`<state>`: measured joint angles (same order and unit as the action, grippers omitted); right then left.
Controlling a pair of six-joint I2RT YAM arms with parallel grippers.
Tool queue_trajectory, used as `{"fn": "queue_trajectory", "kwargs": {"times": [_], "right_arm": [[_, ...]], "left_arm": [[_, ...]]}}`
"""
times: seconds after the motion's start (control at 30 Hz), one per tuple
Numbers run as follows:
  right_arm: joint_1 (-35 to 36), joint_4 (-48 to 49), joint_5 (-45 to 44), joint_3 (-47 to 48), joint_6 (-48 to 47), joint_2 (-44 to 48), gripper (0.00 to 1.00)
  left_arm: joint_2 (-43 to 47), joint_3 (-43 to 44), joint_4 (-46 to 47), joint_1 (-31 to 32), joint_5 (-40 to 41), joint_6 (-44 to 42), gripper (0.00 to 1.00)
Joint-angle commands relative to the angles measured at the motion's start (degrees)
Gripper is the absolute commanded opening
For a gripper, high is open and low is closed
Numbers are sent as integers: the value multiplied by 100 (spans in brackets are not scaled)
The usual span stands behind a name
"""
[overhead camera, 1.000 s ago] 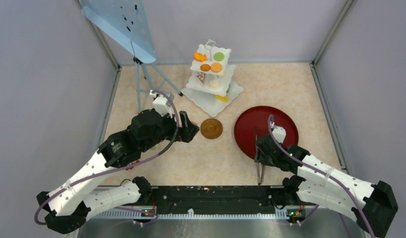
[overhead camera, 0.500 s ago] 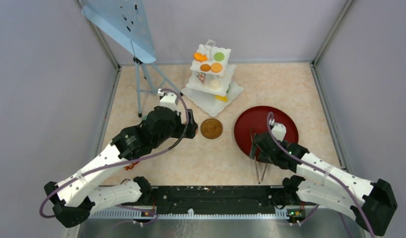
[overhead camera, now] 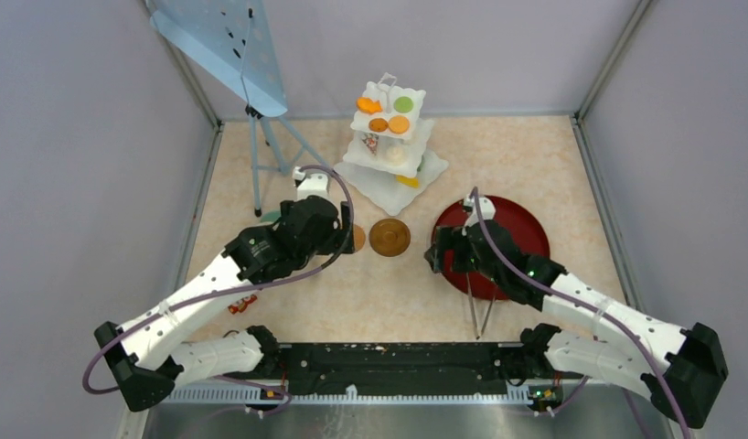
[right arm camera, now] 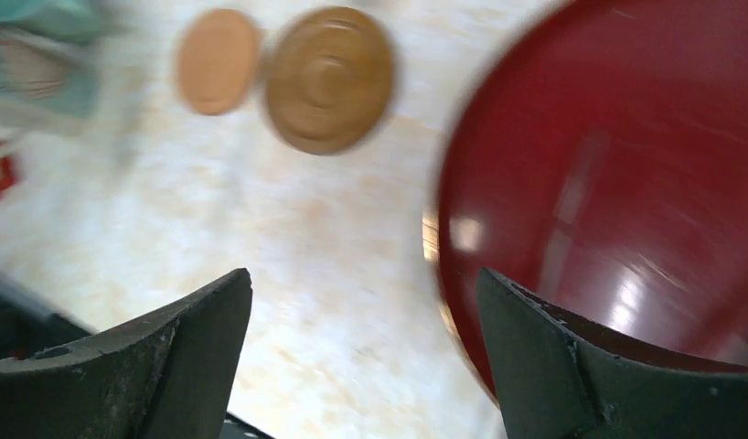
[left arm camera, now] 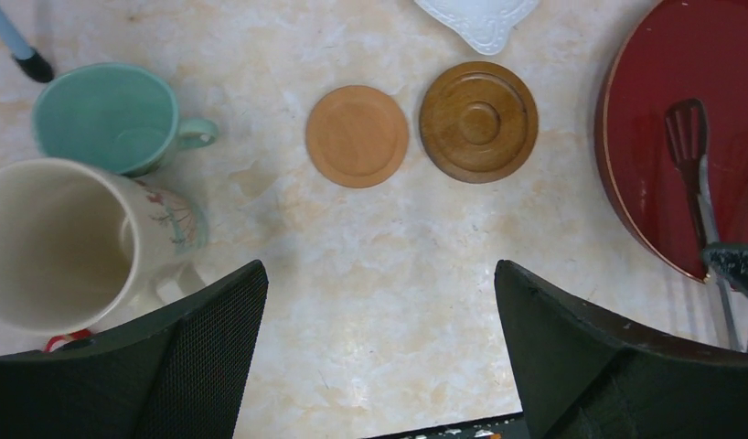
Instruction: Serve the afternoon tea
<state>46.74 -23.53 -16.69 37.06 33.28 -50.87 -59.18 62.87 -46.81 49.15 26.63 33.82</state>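
A white tiered stand [overhead camera: 389, 146] at the back carries toy sweets: an orange fish [overhead camera: 368, 104], a green round [overhead camera: 403, 104] and two orange discs [overhead camera: 389, 124]. A yellow wedge [overhead camera: 408, 182] lies on its bottom tier. The teal cup [left arm camera: 110, 117] and the cream mug [left arm camera: 64, 242] stand at the left in the left wrist view. My left gripper [left arm camera: 379, 274] hangs open and empty over bare table, near two wooden coasters [left arm camera: 357, 135]. My right gripper [right arm camera: 363, 279] is open and empty at the left rim of the red tray [right arm camera: 626, 183].
Metal tongs [overhead camera: 475, 306] lie with their heads on the dark-red tray [overhead camera: 521, 229] and their handles towards the near edge. A dark wooden saucer [overhead camera: 390, 237] sits between the grippers. A blue tripod stand [overhead camera: 229, 55] stands at the back left.
My right gripper has opened and let go of the tongs, then swung left to the tray's rim. The left arm has drawn back a little, uncovering the light coaster.
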Motion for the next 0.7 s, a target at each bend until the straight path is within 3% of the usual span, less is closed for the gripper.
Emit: {"fn": "queue_trajectory", "kwargs": {"times": [0.0,0.17,0.33,0.43,0.67], "right_arm": [[39,2768,1986,-277,-665,-607,90],[495,4594,2877,12,-365,-2059,89],[1155,5212,2791,978,-121,-3486,86],[1523,5222,2580,1668,-77,-4222,85],[2025,3733,1631,3716,-120,-5769,82]], "left_arm": [[258,328,-456,-37,678,353,99],[635,912,-874,-37,1024,362,99],[1092,1541,-953,-36,1106,7,99],[1207,1917,-972,-37,989,-229,99],[1329,2199,-823,-37,357,-540,99]]}}
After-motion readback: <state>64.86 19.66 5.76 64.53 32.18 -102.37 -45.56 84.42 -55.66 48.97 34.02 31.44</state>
